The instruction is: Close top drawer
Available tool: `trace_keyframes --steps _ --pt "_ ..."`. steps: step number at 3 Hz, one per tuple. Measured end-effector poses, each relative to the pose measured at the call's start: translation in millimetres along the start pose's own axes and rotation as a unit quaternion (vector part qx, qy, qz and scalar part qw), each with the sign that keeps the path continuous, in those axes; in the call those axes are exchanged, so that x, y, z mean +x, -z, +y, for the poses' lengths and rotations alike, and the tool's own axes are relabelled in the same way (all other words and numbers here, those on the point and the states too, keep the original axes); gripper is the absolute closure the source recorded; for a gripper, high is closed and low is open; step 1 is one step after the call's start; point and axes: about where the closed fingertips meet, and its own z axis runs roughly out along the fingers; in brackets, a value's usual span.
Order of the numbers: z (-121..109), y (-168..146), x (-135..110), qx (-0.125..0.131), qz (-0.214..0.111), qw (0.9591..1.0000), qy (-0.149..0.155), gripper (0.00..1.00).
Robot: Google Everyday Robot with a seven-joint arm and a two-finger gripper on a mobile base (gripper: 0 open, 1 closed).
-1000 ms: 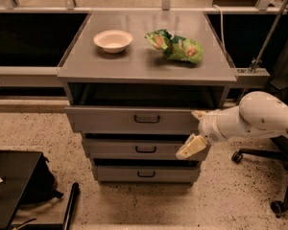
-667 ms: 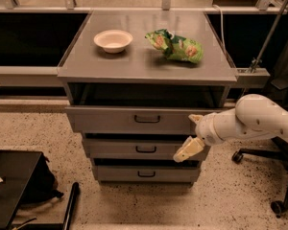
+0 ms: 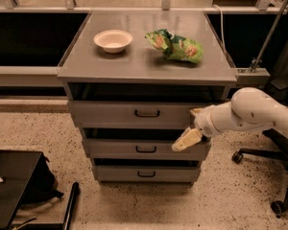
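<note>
Over the last second my gripper (image 3: 191,127) has crept a little to the left. It now hangs just in front of the right end of the top drawer (image 3: 115,114), right of its dark handle (image 3: 147,113). The jaws stand apart with nothing between them: one points down and left over the middle drawer (image 3: 129,148), the other lies up by the top drawer's front. I cannot tell which is touching the metal.

The drawer itself has shifted in a little. Its front sits nearer than the bench (image 3: 134,68) edge, with a dark gap open above it, so it is still pulled out. I judge the push has begun. I have only partly done it, and what remains is to press the front straight away, toward the far side. The bowl (image 3: 113,40) and green snack bag (image 3: 175,46) on top are undisturbed.
</note>
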Motion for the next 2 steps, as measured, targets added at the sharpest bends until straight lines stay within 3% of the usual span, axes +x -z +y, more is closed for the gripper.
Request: trace_keyframes --steps 1,2 --pt "-20.9 4.8 -6.8 0.027 0.001 0.9996 -0.009 0.00" --pt "-20.8 4.8 -6.7 0.027 0.001 0.9996 -0.009 0.00"
